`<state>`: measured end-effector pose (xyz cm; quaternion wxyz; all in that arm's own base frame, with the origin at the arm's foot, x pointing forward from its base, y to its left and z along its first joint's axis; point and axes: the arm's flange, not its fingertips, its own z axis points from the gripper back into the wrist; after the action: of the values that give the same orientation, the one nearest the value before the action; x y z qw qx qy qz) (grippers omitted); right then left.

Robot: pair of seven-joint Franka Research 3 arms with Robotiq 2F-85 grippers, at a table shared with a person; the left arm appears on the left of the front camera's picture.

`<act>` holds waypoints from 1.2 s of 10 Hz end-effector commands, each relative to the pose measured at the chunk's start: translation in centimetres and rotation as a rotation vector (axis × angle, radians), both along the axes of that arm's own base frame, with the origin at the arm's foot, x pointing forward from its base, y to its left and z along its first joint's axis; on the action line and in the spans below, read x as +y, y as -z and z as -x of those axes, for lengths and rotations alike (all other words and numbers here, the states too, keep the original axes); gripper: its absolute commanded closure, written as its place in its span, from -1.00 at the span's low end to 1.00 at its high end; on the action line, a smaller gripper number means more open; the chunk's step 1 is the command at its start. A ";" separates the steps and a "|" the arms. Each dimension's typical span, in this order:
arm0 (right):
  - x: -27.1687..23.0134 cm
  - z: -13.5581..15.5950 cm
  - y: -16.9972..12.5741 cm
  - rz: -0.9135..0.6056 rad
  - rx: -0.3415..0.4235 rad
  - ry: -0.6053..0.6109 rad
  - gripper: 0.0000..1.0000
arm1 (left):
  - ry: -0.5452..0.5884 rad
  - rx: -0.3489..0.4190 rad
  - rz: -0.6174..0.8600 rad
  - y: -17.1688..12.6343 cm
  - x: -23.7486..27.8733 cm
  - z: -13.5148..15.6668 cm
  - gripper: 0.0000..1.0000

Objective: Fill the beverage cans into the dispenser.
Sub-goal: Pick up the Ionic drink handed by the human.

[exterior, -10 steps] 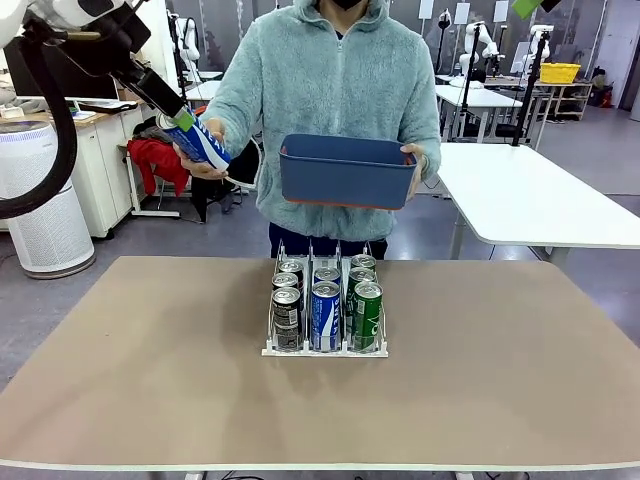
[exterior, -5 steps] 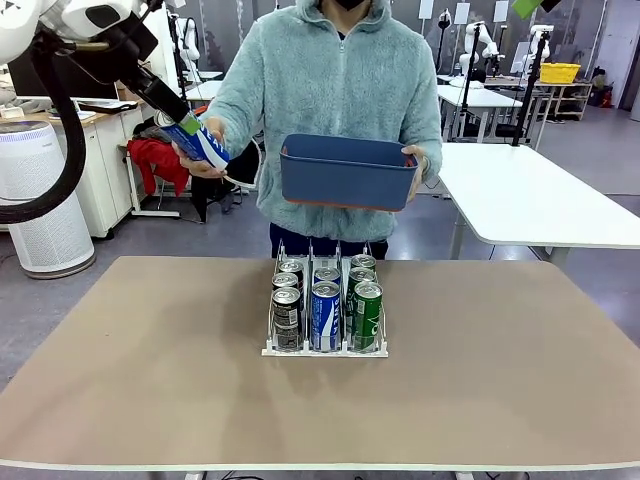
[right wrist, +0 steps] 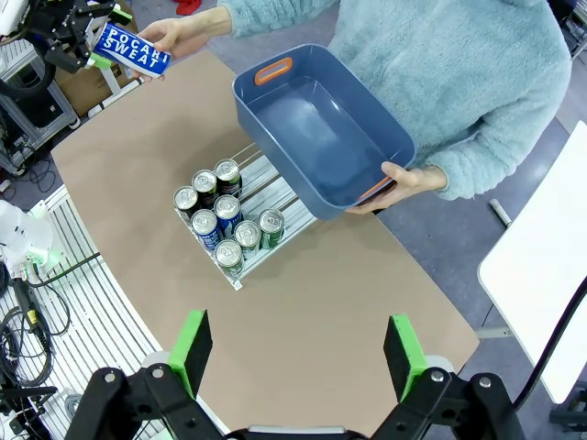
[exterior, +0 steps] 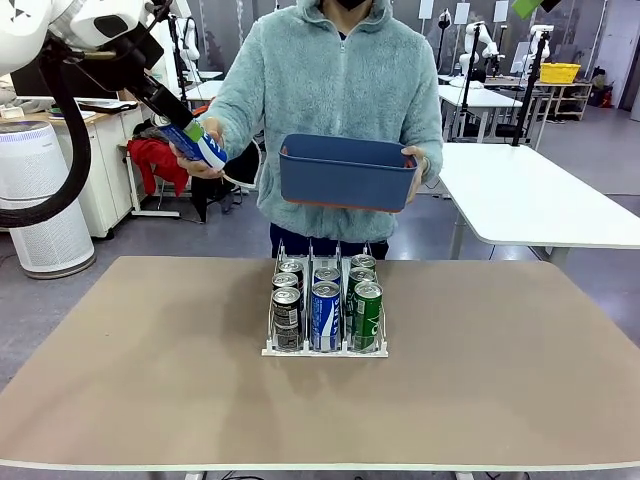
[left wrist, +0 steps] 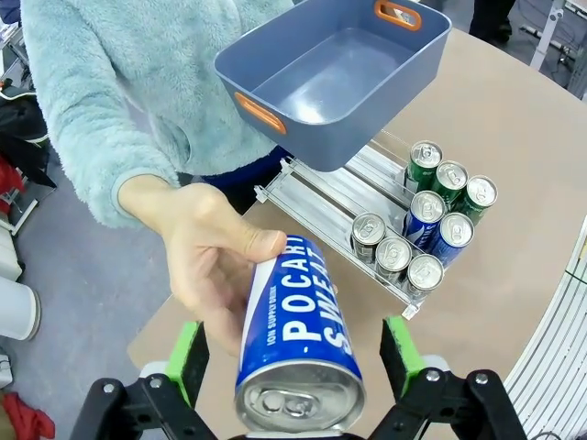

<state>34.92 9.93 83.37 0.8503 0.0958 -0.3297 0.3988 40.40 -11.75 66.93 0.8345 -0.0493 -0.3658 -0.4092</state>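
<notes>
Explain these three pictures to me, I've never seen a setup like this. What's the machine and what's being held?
It is a two-armed robot at a table, facing a person. One picture looks across the table from between the arms. The other two come from a camera on each wrist, looking along that gripper's green-padded fingers. On the table stands a white dispenser holding black, blue-and-white and green cans. The person's hand offers a blue-and-white can. The left gripper straddles it, open, pads not yet touching. The person's other hand holds an empty blue bin. The right gripper is open and empty, high above the table.
</notes>
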 end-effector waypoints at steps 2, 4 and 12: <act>0.1 0.0 0.0 0.002 0.001 0.001 -1.00 | -0.006 0.000 0.001 -0.1 0.1 0.0 -1.00; 0.1 0.0 0.0 0.002 0.001 0.001 -1.00 | -0.014 0.016 0.015 -0.1 0.0 0.1 0.19; 0.1 0.0 0.0 0.002 0.001 0.001 -1.00 | -0.076 0.059 -0.020 -0.6 0.2 0.7 1.00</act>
<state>34.92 9.93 83.37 0.8503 0.0958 -0.3297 0.3988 39.92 -11.80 67.27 0.8566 -0.0492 -0.3463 -0.3793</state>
